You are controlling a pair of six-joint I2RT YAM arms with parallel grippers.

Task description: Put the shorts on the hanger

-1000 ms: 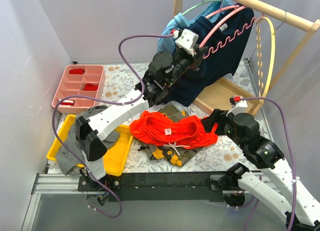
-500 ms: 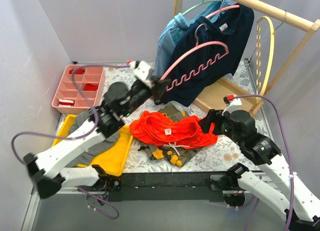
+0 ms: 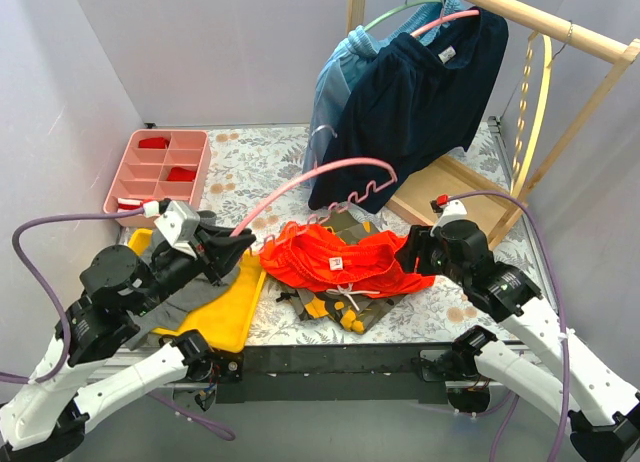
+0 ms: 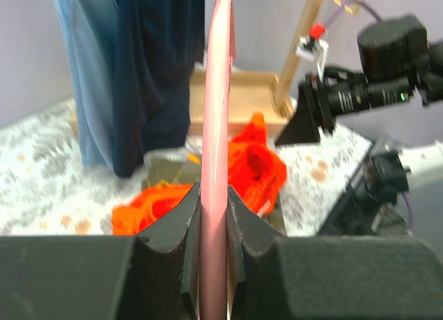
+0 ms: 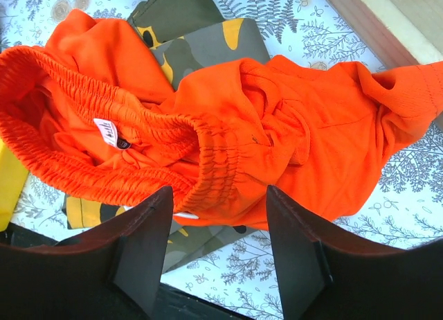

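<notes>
From the top camera, the left hand [image 3: 222, 244] grips one end of the hanger [image 3: 345, 163], whose pink arc rises off the bench [image 3: 250, 157] toward the navy garment [image 3: 420, 102] on the rack. The shorts [image 3: 345, 254] lie crumpled on the bench over a camouflage garment [image 3: 340, 312], with the right hand [image 3: 415, 250] just beside their right edge. On the left wrist camera, the hanger [image 4: 214, 126] shows edge-on, pinched tight between the two fingers [image 4: 176, 230], and the shorts [image 4: 256, 167] lie beyond. On the right wrist camera, the right hand [image 5: 218, 195] is spread wide and holds nothing; its fingers [image 5: 142, 244] hover over the shorts' [image 5: 277, 126] gathered waistband, with the camouflage garment [image 5: 194, 43] showing behind.
</notes>
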